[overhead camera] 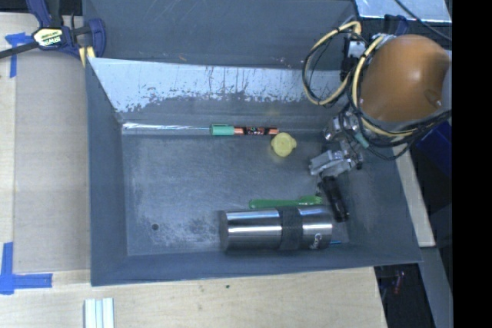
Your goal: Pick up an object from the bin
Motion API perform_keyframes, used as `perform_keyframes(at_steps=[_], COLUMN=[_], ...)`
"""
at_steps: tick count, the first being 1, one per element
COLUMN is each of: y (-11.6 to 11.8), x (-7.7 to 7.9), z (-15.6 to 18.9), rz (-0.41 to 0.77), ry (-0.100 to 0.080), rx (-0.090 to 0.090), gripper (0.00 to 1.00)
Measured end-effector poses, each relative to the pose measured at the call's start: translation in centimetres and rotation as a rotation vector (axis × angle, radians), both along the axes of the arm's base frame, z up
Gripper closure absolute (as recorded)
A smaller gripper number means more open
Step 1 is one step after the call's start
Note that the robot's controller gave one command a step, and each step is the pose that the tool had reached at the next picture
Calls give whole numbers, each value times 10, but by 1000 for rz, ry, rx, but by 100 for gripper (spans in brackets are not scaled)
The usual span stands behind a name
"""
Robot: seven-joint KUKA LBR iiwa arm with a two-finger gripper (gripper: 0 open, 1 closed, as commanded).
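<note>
Scanning the bin (108,188) from its left side: bare floor there, nothing to collect.

- Back wall, left of centre: thin pen with teal cap (231,131), lying flat along the foot of the wall. Likely light and stiff, but tucked in the corner and awkward to get at.
- Front, centre: steel flask (257,230) on its side, parallel to the front wall and close to it. A black band (290,230) wraps it right of its middle. Judged heavy, hard, smooth and apt to roll or slip. The band looks like the best place to grip, across the width.
- Just behind the flask, touching or nearly touching: green pen (286,203), lying parallel to it. Judged light, rigid and narrow. Take it across the barrel. The flask crowds its front side, leaving little room there.
- Further back, well apart from both: small yellow lump (283,145), rounded, at the right end of the teal-capped pen, touching or nearly touching it. Possibly soft; cannot tell.
- Right: gripper (335,200), dark, angled down, at the green pen's right end and just behind the flask's right end. These two are nearest it. Cannot tell whether it is released or clenched, nor whether it touches either.
- The bin's right wall slopes up close beside the gripper, which limits approach from that side.
</note>
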State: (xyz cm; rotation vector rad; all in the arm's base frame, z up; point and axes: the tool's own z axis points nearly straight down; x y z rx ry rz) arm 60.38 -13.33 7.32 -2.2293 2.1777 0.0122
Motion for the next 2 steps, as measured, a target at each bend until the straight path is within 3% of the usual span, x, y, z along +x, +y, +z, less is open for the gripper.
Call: perform_keyframes(at_steps=[1, 2], y=[-1, -4], x=[-3, -2], z=[15, 54], rz=[2, -1], ry=[9, 5], rx=[-2, -8], gripper=[100, 100])
